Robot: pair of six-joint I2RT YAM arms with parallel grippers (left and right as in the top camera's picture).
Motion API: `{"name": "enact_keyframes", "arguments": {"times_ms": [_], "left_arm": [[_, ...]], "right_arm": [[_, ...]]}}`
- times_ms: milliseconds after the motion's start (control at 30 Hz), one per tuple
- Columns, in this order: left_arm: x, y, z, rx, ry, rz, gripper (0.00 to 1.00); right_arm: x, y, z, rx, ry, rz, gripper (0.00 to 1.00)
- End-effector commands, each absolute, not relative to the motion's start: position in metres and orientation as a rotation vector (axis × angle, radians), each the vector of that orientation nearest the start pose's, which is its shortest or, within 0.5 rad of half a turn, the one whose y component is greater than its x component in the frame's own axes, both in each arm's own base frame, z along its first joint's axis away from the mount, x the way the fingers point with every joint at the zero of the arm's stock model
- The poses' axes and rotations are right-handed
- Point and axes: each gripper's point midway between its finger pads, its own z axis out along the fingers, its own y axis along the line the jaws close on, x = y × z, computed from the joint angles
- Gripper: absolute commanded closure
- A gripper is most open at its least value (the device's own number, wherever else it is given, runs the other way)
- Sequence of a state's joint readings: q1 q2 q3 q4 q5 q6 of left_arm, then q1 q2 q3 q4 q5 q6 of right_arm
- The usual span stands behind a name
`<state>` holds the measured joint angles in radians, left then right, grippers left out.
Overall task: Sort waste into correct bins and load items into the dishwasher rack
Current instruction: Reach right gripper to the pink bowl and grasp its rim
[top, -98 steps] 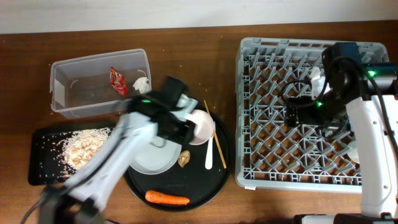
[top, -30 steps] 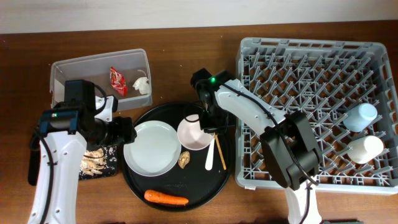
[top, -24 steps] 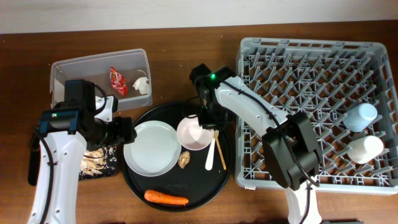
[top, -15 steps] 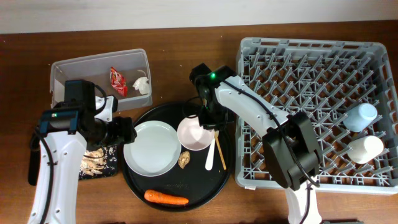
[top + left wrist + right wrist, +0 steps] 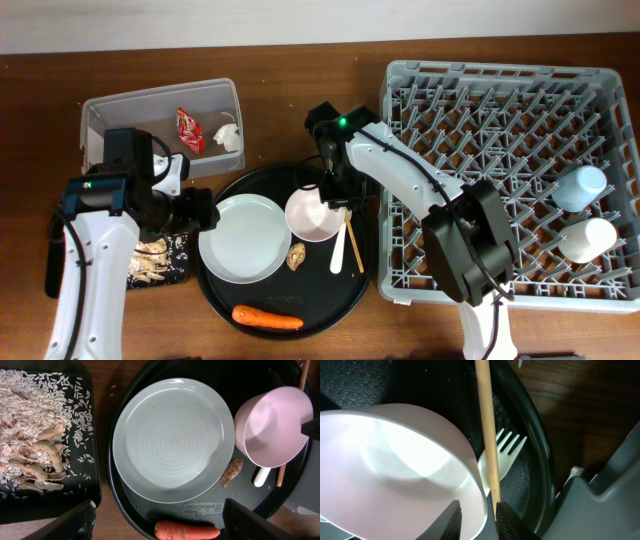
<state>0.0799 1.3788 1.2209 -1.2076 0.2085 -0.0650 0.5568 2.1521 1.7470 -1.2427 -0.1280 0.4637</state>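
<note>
The white-pink bowl (image 5: 312,214) sits upright where it sat a second ago, pink inside. It stands on the round black tray (image 5: 340,295), just right of the grey plate (image 5: 243,236). The white fork (image 5: 507,447) and a chopstick (image 5: 487,425) lie at its right edge. The right hand (image 5: 477,521) has come down to the rim and its fingers have closed most of the way, now narrow and astride that rim. The left hand (image 5: 167,522) is wide and empty above the plate.
</note>
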Motion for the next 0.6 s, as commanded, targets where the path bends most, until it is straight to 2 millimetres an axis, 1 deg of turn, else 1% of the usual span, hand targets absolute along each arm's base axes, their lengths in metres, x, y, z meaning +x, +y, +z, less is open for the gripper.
{"name": "enact_keyframes", "arguments": {"times_ms": [0, 100, 200, 300, 367, 467, 567], "left_arm": [[0.271, -0.014, 0.155, -0.183, 2.916, -0.309, 0.19], [0.271, -0.014, 0.155, -0.183, 2.916, -0.309, 0.19], [0.271, -0.014, 0.155, -0.183, 2.916, -0.309, 0.19], [0.271, -0.014, 0.155, -0.183, 2.915, -0.309, 0.19], [0.271, -0.014, 0.155, -0.183, 2.915, -0.309, 0.19], [0.271, -0.014, 0.155, -0.183, 2.915, -0.309, 0.19], [0.271, -0.014, 0.155, -0.183, 2.915, -0.309, 0.19]], "right_arm": [[0.322, 0.221, 0.047, -0.135, 3.264, 0.107, 0.73], [0.321, 0.22, 0.044, -0.135, 3.265, 0.106, 0.73], [0.322, 0.221, 0.044, -0.134, 3.262, 0.109, 0.84], [0.322, 0.221, 0.044, -0.134, 3.262, 0.109, 0.9], [0.322, 0.221, 0.044, -0.134, 3.261, 0.109, 0.96], [0.323, 0.221, 0.047, -0.135, 3.257, 0.114, 0.96], [0.327, 0.223, 0.059, -0.154, 3.227, 0.135, 0.96]]}}
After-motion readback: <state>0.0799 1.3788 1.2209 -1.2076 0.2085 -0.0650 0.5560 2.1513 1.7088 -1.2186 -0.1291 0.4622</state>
